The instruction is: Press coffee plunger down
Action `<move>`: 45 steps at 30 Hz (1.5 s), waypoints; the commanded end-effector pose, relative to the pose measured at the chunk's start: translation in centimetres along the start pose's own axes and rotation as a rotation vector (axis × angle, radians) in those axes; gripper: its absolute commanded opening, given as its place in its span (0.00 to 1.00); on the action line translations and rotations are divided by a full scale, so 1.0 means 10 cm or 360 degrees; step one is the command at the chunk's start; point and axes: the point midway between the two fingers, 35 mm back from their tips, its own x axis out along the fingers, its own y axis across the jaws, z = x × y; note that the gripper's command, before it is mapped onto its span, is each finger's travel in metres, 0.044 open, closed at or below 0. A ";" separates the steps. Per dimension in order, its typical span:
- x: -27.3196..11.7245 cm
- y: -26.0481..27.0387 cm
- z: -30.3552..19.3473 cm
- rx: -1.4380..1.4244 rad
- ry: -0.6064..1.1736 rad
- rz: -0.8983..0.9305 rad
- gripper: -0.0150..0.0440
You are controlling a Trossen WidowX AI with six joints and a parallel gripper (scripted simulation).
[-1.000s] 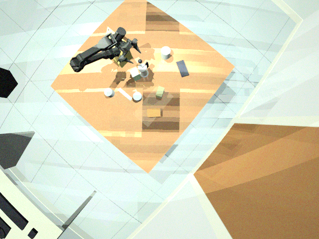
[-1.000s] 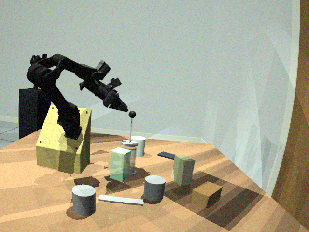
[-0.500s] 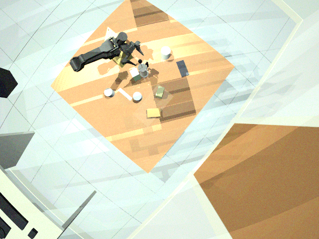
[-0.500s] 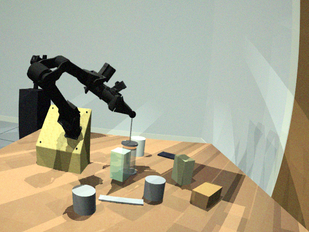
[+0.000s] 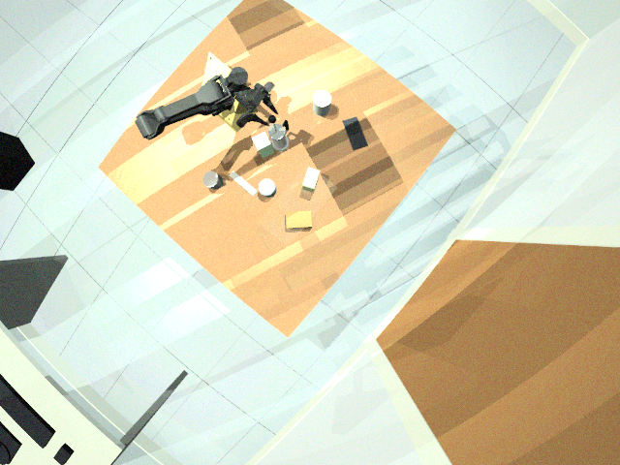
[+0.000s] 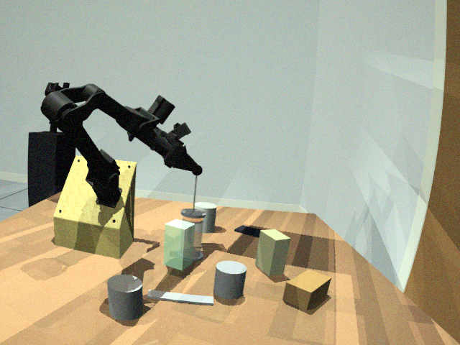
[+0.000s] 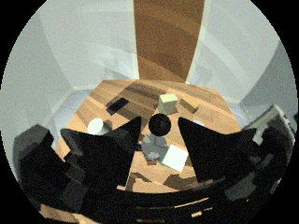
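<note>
The coffee press stands upright on the table, a clear beaker with a grey lid. Its plunger is up: the thin rod rises well above the lid to a round black knob. My gripper is partly open at knob height, with the knob between or just beyond its fingertips. The wrist view shows a gap on each side of the knob. The exterior view shows the fingertips overlapping the knob, so their exact depth is unclear.
A pale green block stands close beside the press. A white cylinder and dark slab are beyond it. Two grey cylinders, a strip and two blocks stand nearer the exterior camera.
</note>
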 end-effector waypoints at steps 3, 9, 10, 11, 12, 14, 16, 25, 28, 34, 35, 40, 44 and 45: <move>0.00 0.01 0.00 -0.0007 0.0000 0.0006 0.45; 0.00 0.01 0.00 -0.0007 0.0000 0.0006 0.45; 0.00 0.01 0.00 -0.0007 0.0000 0.0006 0.45; 0.00 0.01 0.00 -0.0007 0.0000 0.0006 0.45; 0.00 0.01 0.00 -0.0007 0.0000 0.0006 0.45; 0.01 0.01 -0.01 -0.0008 0.0002 0.0006 0.45; 0.03 0.02 -0.03 -0.0008 0.0004 0.0006 0.45; 0.14 0.08 -0.12 -0.0009 0.0016 0.0010 0.45; 0.17 0.09 -0.15 -0.0010 0.0019 0.0012 0.45; 0.24 0.13 -0.22 -0.0009 0.0024 0.0016 0.45; 0.25 0.14 -0.23 -0.0009 0.0024 0.0017 0.45; 0.31 0.16 -0.28 -0.0007 0.0026 0.0020 0.45; 0.36 0.18 -0.33 -0.0006 0.0027 0.0022 0.45; 0.37 0.18 -0.34 -0.0006 0.0027 0.0023 0.45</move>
